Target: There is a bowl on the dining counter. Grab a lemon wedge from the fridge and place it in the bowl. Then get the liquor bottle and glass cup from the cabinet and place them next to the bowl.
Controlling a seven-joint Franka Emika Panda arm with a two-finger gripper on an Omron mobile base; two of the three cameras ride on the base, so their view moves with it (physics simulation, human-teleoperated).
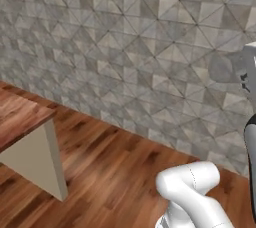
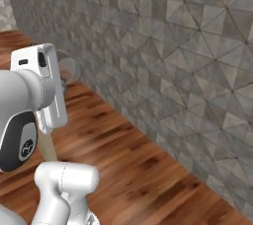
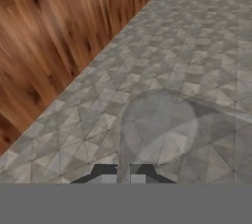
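Tiled wall (image 1: 150, 47): we are facing grey triangle-patterned tiles running across the whole far side, meeting the floor along a diagonal edge.

Wood floor (image 1: 110, 172): we are seeing open plank flooring between the wall and the counter, with free room around the arm.

Dining counter (image 1: 22, 117): its wood top and beige side panel are ending at a corner near the left.

Glass cup (image 3: 158, 127): transparent, nothing visible inside; we are seeing it just ahead of the fingertips.

Gripper (image 3: 123, 175): we are holding the jaws nearly together, pinching the cup's rim as far as we can tell.
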